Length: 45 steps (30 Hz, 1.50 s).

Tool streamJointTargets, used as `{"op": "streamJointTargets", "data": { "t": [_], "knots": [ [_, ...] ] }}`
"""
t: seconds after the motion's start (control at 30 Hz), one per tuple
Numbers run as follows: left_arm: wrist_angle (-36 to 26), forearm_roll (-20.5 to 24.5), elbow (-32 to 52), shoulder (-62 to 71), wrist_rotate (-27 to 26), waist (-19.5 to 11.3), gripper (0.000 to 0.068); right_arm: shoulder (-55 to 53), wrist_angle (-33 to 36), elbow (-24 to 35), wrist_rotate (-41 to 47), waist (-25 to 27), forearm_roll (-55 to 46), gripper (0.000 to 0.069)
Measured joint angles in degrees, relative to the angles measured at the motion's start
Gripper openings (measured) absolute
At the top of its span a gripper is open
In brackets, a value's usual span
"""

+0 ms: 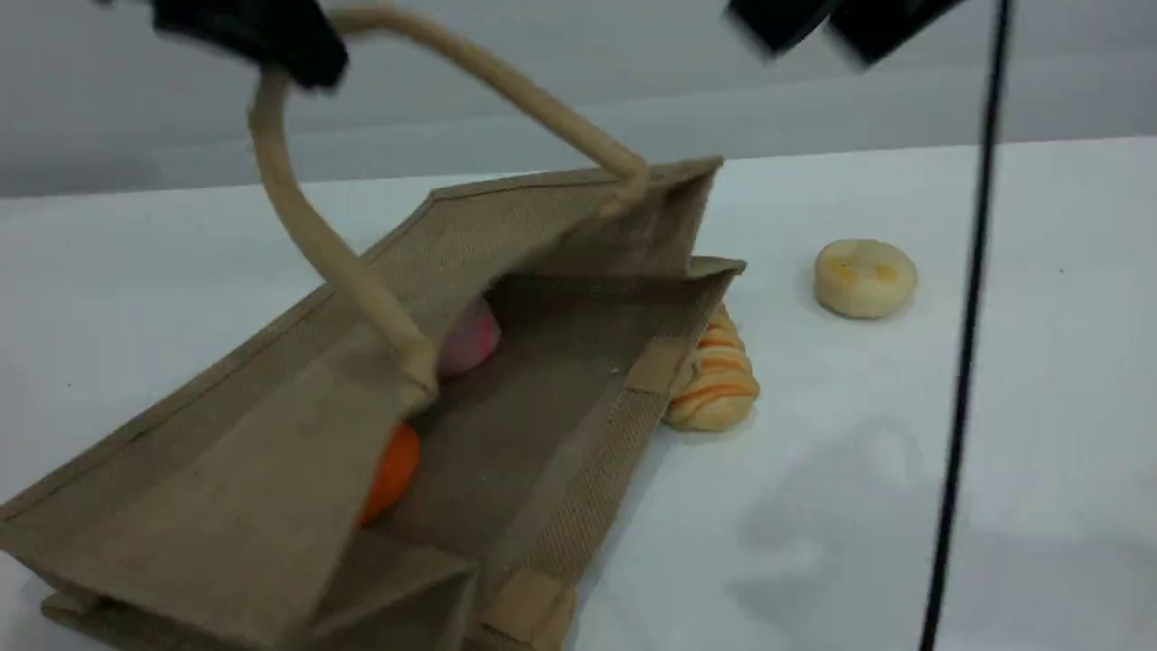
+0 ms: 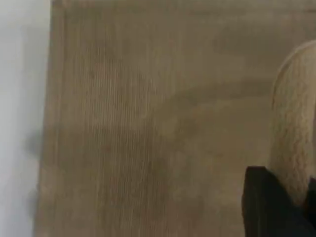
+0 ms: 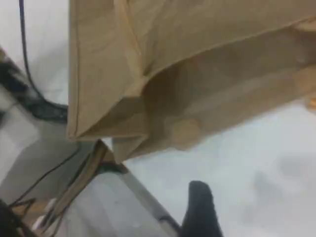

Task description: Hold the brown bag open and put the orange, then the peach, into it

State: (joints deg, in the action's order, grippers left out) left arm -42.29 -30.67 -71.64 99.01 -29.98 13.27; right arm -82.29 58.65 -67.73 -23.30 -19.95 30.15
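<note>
Brown bag point(image 1: 226, 470) lies slumped on its side on the table point(image 1: 904, 497). Its long axis runs from the near left corner up toward the far right, and its mouth gapes to the right. Both fruits sit inside it: the orange point(image 1: 393, 470) low against the near wall, and the peach point(image 1: 470, 336) further along the same wall, apart from the orange.

My left claw point(image 1: 271, 45) is clamped together on the top of the rope handle point(image 1: 307, 226), straight above the bag's upper wall, and that pull is what props the mouth open. My right claw point(image 1: 827, 32) hangs high, up and to the right of the mouth and well apart from it. Its tips are spread with nothing between them.

I judge that the loading is done, so what comes next turns on my left claw. The handle rises steeply to it from the bag, and letting it down along that line should settle the wall without tipping the fruit out.
</note>
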Motion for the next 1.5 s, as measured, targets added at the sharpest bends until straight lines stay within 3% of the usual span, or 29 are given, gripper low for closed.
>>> {"op": "streamJointTargets", "data": {
  "t": [0.13, 0.4, 0.5, 0.73, 1.1, 1.2, 1.33, 1.5],
  "knots": [
    [2.48, -2.97, 0.21, 3.43, -1.64, 0.0, 0.0128, 7.94, 3.45, -0.05, 6.74, 0.0, -7.0, 0.0461],
    [1.22, -9.45, 0.21, 8.46, -6.99, 0.0, 0.0416, 24.5, 8.18, -0.05, 17.84, 0.0, -17.36, 0.0459],
    [-0.69, -10.57, 0.13, 8.15, -8.67, 0.0, 0.0477, 30.74, 8.86, -0.05, 19.35, 0.0, -19.97, 0.0459],
    [-2.8, -10.11, 0.02, 4.9, -10.35, 0.0, 0.0493, 45.49, 9.99, 4.42, 19.25, 0.0, -23.31, 0.0459],
    [-8.48, -6.74, 0.02, -10.59, -12.75, 0.0, 0.0493, 70.74, 7.18, 29.27, 20.2, 0.0, -26.97, 0.0459],
    [-10.15, -6.52, 0.02, -15.62, -11.43, 0.0, 0.0493, 76.63, 6.03, 35.15, 20.13, 0.0, -28.0, 0.0459],
    [-13.39, -5.54, 0.07, -21.71, -8.96, 0.0, 0.0493, 81.87, 2.04, 38.25, 20.26, 0.0, -28.63, 0.0459],
    [-19.35, 1.18, 0.07, -28.03, -1.51, 0.0, 0.0493, 82.2, 1.94, 38.8, 23.3, 0.0, -30.15, 0.0459]
  ]
}}
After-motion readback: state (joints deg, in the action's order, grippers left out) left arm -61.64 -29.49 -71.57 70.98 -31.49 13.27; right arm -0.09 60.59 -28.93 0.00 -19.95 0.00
